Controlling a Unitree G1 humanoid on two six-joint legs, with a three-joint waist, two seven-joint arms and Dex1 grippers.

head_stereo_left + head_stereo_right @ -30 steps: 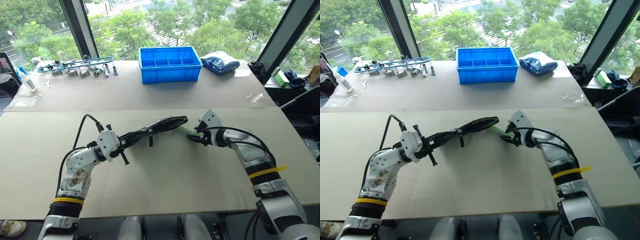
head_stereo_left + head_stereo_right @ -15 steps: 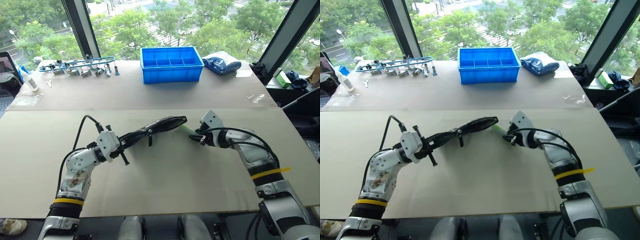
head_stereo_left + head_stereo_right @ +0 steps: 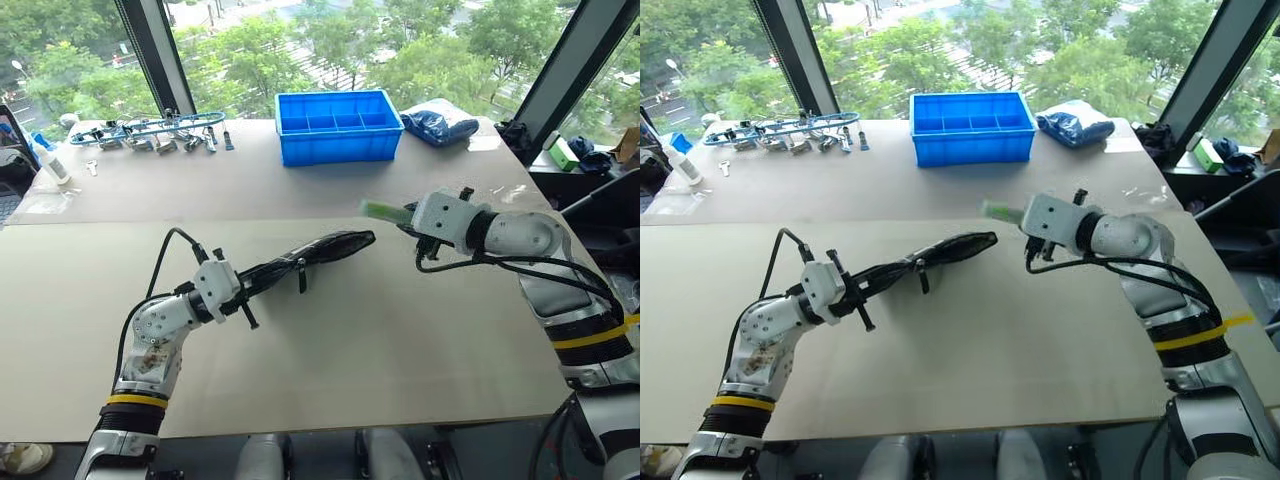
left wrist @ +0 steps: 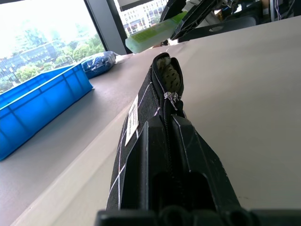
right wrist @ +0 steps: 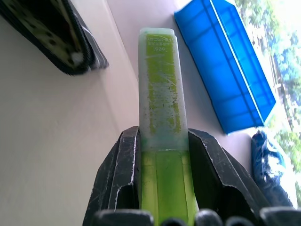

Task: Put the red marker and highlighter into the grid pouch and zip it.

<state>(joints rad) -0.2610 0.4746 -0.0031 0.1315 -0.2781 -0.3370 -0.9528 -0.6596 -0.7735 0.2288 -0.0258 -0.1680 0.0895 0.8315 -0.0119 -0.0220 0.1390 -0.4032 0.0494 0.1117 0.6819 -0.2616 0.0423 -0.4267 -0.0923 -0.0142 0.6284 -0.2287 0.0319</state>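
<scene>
My left gripper (image 3: 285,272) is shut on the grid pouch (image 3: 325,250), a black pouch with thin white lines, held well above the table with its open mouth (image 4: 167,70) pointing right. Up and to the right of that mouth, my right gripper (image 3: 408,216) is shut on the light-green highlighter (image 3: 381,209), well above the table. In the right wrist view the highlighter (image 5: 160,84) sticks out between the fingers (image 5: 123,160), its capped end toward the pouch (image 5: 51,33). The red marker is out of view.
A blue divided bin (image 3: 340,125) and a dark blue bag (image 3: 440,125) stand at the back of the table. Metal tools (image 3: 150,132) and a white bottle (image 3: 52,160) lie at the back left. Tan tabletop (image 3: 350,350) spreads below both arms.
My right gripper has closed on the highlighter, lifted it off the table beside the pouch's mouth and rolled its wrist. The left gripper and pouch have not moved.
</scene>
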